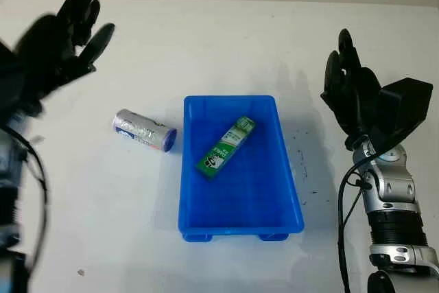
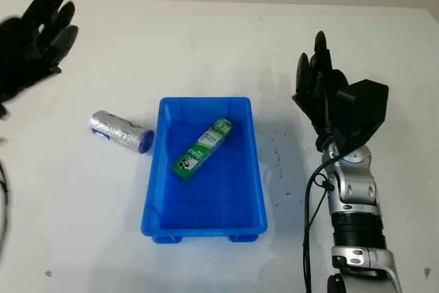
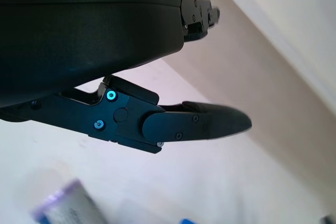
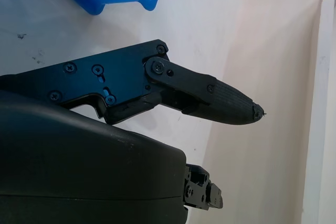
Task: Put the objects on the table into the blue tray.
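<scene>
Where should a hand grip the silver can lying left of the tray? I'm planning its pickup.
Grip the silver can around its middle, coming from above with fingers across its round sides. It lies on its side, angled, one end near the blue tray wall. The open left hand, raised beyond it, is nearer.

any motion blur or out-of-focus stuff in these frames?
Left eye view: the left hand, raised over the table's far left, is smeared by motion blur; the right hand and blue tray are crisp. Left wrist view: the silver packet is soft, out of focus. Right wrist view: the fingers are sharp.
</scene>
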Tool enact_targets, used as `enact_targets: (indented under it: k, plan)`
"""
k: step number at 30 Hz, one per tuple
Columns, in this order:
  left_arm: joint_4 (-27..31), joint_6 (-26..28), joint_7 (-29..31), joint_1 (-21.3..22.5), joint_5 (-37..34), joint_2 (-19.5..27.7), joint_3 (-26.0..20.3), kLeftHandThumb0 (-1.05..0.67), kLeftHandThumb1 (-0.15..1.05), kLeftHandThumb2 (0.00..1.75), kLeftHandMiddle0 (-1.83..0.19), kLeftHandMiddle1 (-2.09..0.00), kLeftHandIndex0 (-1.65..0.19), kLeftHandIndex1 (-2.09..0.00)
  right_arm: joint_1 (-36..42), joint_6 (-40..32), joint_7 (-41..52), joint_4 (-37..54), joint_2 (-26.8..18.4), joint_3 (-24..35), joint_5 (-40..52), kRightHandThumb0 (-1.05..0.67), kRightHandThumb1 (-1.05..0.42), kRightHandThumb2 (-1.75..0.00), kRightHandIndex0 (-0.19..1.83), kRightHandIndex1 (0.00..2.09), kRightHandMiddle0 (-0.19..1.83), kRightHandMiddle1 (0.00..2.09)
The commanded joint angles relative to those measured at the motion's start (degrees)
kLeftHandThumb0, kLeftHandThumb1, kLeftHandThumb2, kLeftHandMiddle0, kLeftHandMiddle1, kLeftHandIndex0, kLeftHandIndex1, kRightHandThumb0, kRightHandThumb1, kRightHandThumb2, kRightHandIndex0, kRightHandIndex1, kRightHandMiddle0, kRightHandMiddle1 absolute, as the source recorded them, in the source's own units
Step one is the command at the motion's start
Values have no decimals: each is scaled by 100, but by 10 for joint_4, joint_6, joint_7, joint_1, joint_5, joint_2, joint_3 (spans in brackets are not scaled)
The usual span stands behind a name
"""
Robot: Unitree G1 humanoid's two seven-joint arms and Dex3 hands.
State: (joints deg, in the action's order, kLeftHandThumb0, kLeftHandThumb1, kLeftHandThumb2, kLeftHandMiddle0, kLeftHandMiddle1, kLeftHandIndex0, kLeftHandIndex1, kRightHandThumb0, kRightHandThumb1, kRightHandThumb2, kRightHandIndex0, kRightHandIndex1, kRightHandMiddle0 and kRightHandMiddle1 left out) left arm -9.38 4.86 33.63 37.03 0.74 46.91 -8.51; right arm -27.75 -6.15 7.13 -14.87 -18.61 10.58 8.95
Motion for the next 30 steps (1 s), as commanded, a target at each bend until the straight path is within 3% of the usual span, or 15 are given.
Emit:
enact_targets:
  k: [1, 4, 7, 10, 16, 25, 30]
  plan:
    - [36, 13, 25, 5, 29, 35, 28, -71, 103, 9, -5, -7, -6, -10, 1, -3, 2, 11, 1, 7, 2, -74, -105, -75, -19, 0, -19, 0]
    - [65, 0, 35, 1, 92, 67, 59, -72, 99, 5, -11, -8, -11, -11, 0, -4, 3, 11, 1, 7, 2, -74, -105, -75, -19, 0, -19, 0]
    - [45, -59, 35, 2, 138, 72, 93, -70, 93, 3, -16, -8, -11, -9, -2, -8, 0, 11, 4, 6, 2, -74, -105, -75, -19, 0, -19, 0]
    - [16, -105, 44, 13, 172, 73, 126, -66, 91, 4, -8, -4, -6, -5, -4, -6, 0, 9, 5, 5, 1, -73, -105, -76, -19, 0, -19, 0]
    - [-5, -132, 65, 34, 242, 66, 179, -59, 86, 4, 2, -3, -1, -3, -1, -5, 1, 11, 3, 5, -2, -74, -105, -76, -19, 0, -19, 0]
    - [-7, -165, 64, 12, 249, 59, 187, -59, 83, 5, 2, -5, 0, -4, 1, -3, 4, 13, 2, 5, -3, -74, -105, -76, -19, 0, -19, 0]
    - [9, -152, 82, -8, 244, 61, 185, -58, 85, 6, 0, -6, -2, -5, -2, -1, 6, 10, 2, 5, -3, -74, -105, -76, -19, 0, -19, 0]
